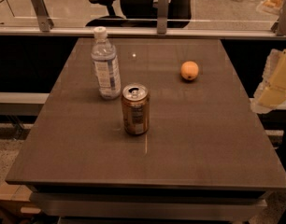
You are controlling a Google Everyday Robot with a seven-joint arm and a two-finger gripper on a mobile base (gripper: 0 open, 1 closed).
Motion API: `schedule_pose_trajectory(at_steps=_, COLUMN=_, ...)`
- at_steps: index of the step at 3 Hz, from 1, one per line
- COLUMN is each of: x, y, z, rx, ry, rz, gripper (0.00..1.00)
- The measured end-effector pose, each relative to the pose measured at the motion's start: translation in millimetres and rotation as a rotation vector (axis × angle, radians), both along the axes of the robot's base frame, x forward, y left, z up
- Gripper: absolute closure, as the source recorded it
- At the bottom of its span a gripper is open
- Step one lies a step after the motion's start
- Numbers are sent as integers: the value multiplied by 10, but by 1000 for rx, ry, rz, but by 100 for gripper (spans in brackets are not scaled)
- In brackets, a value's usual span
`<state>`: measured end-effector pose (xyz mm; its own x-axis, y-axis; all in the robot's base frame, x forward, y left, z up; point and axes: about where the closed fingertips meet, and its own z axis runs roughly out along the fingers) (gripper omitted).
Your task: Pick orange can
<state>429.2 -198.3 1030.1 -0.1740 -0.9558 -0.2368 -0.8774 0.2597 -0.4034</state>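
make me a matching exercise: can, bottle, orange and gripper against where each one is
1 can
2 bottle
3 orange
4 gripper

a far right part of the table
b off the table's right edge
c middle of the table, nearest the front
d just behind the can, to its left

Pairs: 1-c, 2-d, 3-a, 4-b

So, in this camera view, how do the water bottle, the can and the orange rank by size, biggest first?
1. The water bottle, tallest.
2. The orange can, shorter; it stands nearer the camera, so the gap may be larger.
3. The orange fruit, clearly smallest.
The gripper hangs off the table's right edge, touching none.
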Motion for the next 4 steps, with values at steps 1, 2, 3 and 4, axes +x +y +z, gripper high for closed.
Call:
schedule_pose_trajectory(at_steps=1, x=-17, y=40, z=43, rx=5, ry=-14, rz=3, gripper=0)
schedule_pose_trajectory(at_steps=2, x=-43, y=118, z=48, rx=78, ry=-35, rz=8, gripper=0)
schedule_pose_trajectory(at_steps=3, x=-77, y=125, z=-87, rx=231, ry=-70, rz=-4, gripper=0)
schedule_pose_trajectory(at_steps=4, x=-117, y=95, z=-370, rx=375, ry=-68, rz=-21, gripper=0)
